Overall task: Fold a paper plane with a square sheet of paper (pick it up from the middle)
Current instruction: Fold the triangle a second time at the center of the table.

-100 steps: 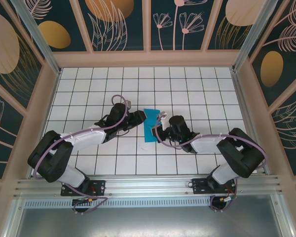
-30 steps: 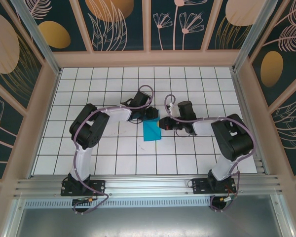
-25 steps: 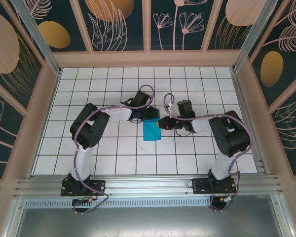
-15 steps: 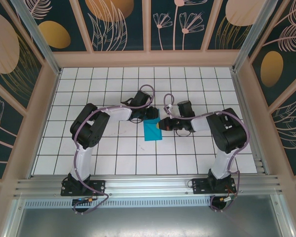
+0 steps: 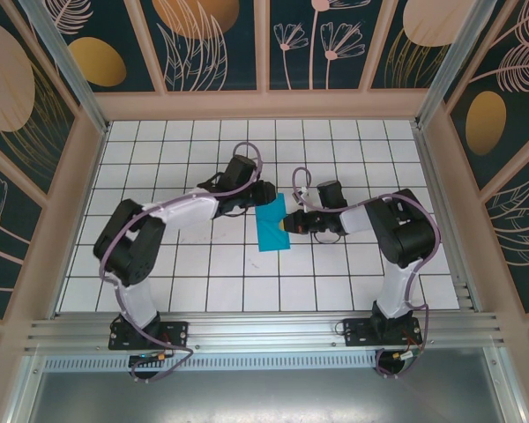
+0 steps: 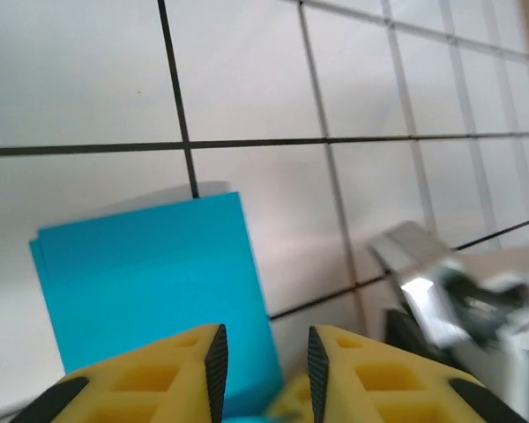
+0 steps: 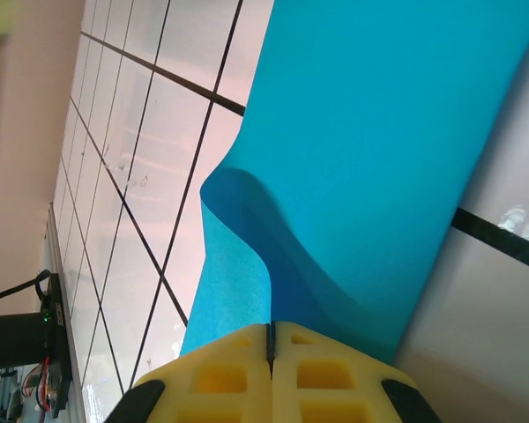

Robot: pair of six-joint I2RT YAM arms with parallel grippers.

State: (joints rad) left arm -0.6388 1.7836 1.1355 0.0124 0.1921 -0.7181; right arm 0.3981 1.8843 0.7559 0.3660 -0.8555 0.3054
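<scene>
The sheet of paper (image 5: 271, 231) lies on the white tiled floor as a folded cyan-blue rectangle, about one tile wide; no paper plane is in view. My right gripper (image 5: 286, 222) is at its right edge, shut on the upper layer, which curls up into the yellow fingers (image 7: 271, 339). In the right wrist view the rest of the paper (image 7: 379, 150) lies flat. My left gripper (image 5: 265, 199) is at the paper's far edge. In the left wrist view it (image 6: 264, 361) stands open above the paper (image 6: 150, 282), with nothing gripped.
The tiled floor (image 5: 203, 264) is ringed by wooden walls (image 5: 264, 104) at the back and sides. The two grippers are close together over the paper; the right gripper's body (image 6: 458, 300) shows in the left wrist view. A metal rail (image 5: 264, 330) runs along the near edge.
The left arm's elbow has swung out to the left and its gripper has drawn back slightly toward the paper's far edge, its jaws a little narrower. The right gripper keeps hold of the paper.
</scene>
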